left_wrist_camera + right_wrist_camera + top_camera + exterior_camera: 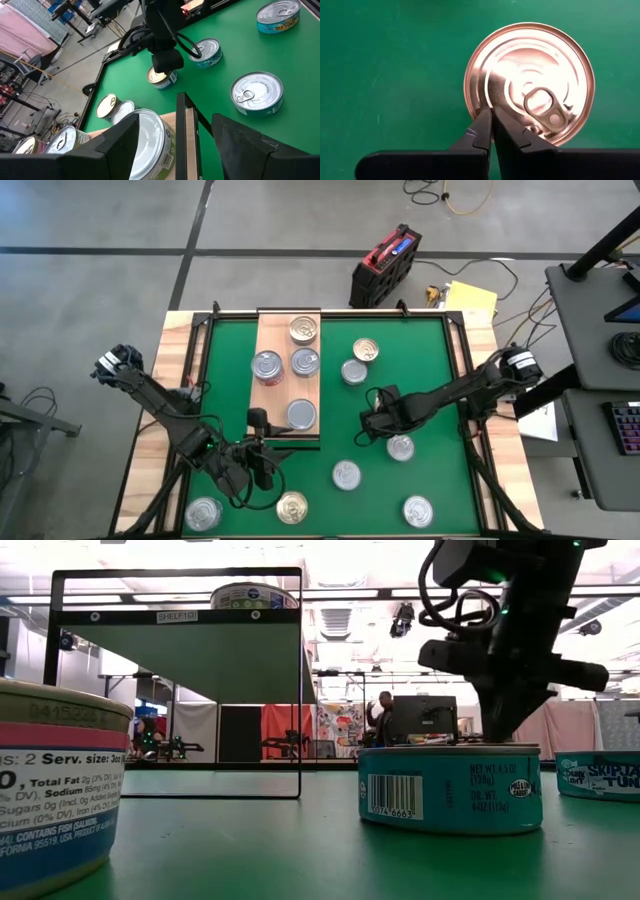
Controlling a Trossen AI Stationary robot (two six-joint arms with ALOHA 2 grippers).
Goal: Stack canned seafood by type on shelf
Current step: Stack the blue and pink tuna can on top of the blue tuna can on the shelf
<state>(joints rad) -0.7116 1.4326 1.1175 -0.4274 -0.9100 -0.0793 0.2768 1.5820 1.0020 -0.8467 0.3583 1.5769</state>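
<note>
Canned seafood (303,362): you see four tins on the shelf and eight more on the green mat of the table.
Shelf (272,392): the light wooden board lies on the far-left part of the mat; one tin sits at its far end, two side by side in the middle, one at its near end.
Left tool (262,423): it is at the near edge of the shelf with its fingers (120,150) apart; one finger stands beside the near silver tin (300,414), the other is on the far side of the black frame post. You cannot tell whether a finger touches the tin.
Right tool (368,430): its fingers are pressed together, tips over the rim of a gold-lidded tin (529,83) on the mat; nothing is clamped between them.
Mat, right of the shelf: two tins (353,371) lie close to each other near the shelf's long edge.
Mat, near side: five tins are spread well apart, a silver one (203,513) near the left corner.
Open room: bare mat (225,350) on the left of the shelf, and a wide bare area at the far right corner.
</note>
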